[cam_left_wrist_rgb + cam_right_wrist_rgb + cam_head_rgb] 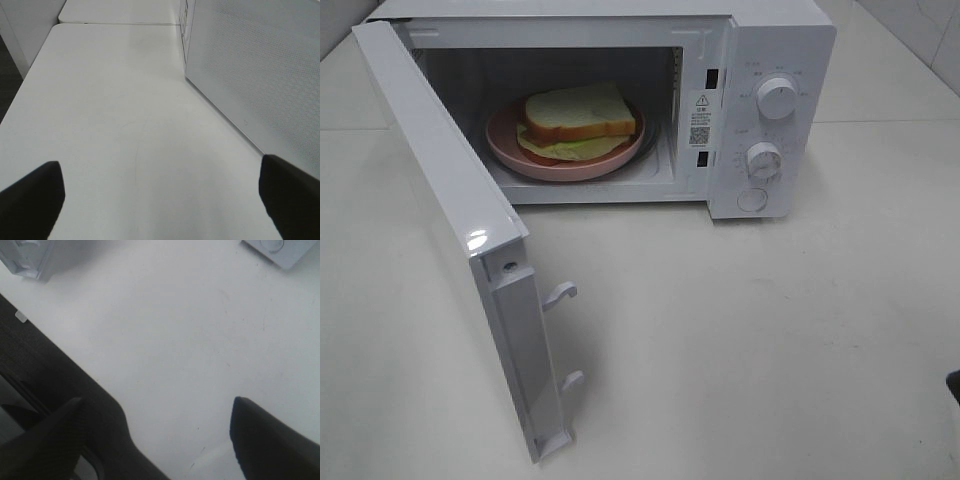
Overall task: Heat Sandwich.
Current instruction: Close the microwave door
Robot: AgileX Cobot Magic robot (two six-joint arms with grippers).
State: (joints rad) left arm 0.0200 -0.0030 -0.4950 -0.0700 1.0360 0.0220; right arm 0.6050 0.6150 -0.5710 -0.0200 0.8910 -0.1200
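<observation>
On the white table your white boxy microwave stands door-open, and inside it the pink round plate carries the white bread sandwich. Your left gripper and right gripper hang spread wide, empty.

Wht table, open microwave on top

Bench: smooth matt white, faint scuffs under right claw. Microwave door: glossy white plastic w/ glare spot; its face just beside left claw has fine dotted mesh pattern. Claw fingers: matt black, plastic or rubber, can't tell. Plate: smooth pink, semi-gloss. Sandwich bread: soft, porous. Knobs: white plastic, satin.
</observation>
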